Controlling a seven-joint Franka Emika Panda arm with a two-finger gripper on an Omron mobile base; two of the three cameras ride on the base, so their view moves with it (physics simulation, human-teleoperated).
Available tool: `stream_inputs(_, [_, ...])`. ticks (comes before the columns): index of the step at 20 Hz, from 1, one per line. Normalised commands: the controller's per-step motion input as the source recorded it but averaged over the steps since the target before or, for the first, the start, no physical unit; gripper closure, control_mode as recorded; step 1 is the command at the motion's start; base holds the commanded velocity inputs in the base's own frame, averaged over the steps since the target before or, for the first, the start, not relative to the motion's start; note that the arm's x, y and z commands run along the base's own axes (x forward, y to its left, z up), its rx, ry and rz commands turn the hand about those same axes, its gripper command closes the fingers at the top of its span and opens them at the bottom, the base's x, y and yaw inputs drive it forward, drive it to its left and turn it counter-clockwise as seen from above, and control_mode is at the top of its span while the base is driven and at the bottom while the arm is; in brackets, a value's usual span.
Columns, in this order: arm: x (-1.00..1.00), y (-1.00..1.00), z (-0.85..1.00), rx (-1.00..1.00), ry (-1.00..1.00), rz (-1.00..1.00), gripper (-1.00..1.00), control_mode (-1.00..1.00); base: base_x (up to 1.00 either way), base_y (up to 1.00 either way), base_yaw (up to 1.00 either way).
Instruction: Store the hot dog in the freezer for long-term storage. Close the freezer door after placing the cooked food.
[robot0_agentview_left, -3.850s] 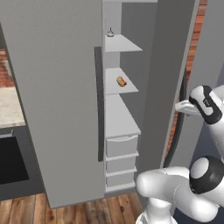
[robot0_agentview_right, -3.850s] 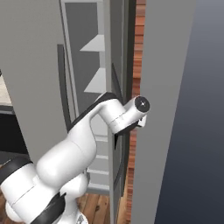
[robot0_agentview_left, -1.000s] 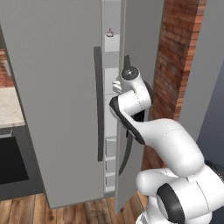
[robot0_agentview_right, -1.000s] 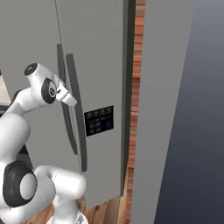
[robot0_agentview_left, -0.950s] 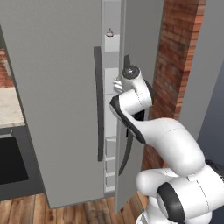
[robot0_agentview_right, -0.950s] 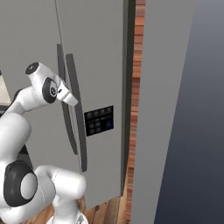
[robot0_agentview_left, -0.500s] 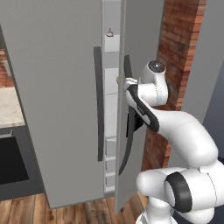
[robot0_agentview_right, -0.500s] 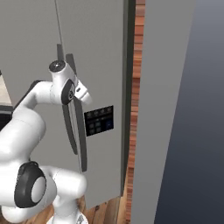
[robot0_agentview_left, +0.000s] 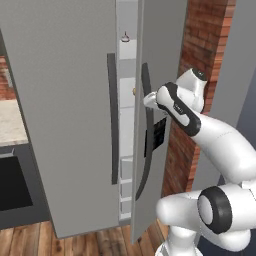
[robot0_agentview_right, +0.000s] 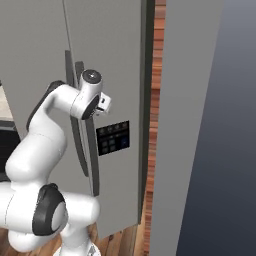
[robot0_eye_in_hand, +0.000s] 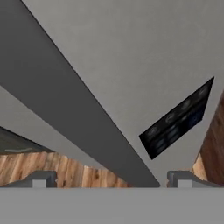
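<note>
While the freezer door (robot0_agentview_left: 155, 75) stands ajar by a narrow gap, the white arm reaches across its outer face, with the pincer (robot0_agentview_left: 148, 100) at the upper part of the long dark bar handle (robot0_agentview_left: 146, 150). From the left base camera, the gap between the two grey doors shows a thin strip of the freezer (robot0_agentview_left: 127, 130) interior: white shelf edges, white drawers lower down, and a small pale rounded item with a dark top (robot0_agentview_left: 125, 37) on a high shelf. A tiny tan speck sits at the door's edge about mid-height in that gap; it is too small to tell whether it is the hot dog. The matching left-hand door (robot0_agentview_left: 60, 100) is shut, with its own dark handle (robot0_agentview_left: 113, 120) beside the gap.

From the right base camera, the hand presses near the handle, just above a dark control panel (robot0_agentview_right: 113, 138) set in the door face. A red brick wall (robot0_agentview_right: 156, 115) runs along the fridge's right side, and wood flooring (robot0_agentview_left: 60, 245) lies below.

Seen from the hand camera, the two dark fingertips (robot0_eye_in_hand: 41, 179) stand wide apart, and the dark bar of the handle runs diagonally between them; whether they touch it cannot be told
</note>
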Motion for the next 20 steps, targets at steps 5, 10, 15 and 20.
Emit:
stream_inputs(5, [0.00,0.05,0.00,-0.04,0.00,0.27,-1.00,-1.00,0.00,0.00,0.00])
stream_inputs(10, [0.03,0.14,-0.06,-0.16,0.00,0.04,-1.00,-1.00,0.00,0.00,0.00])
stream_inputs(15, [0.02,0.10,-0.30,-0.07,-0.11,-0.02,-1.00,-1.00,0.00,0.00,0.00])
stream_inputs(20, [0.20,0.01,-0.27,0.00,-0.11,-0.03,-1.00,-1.00,0.00,0.00,0.00])
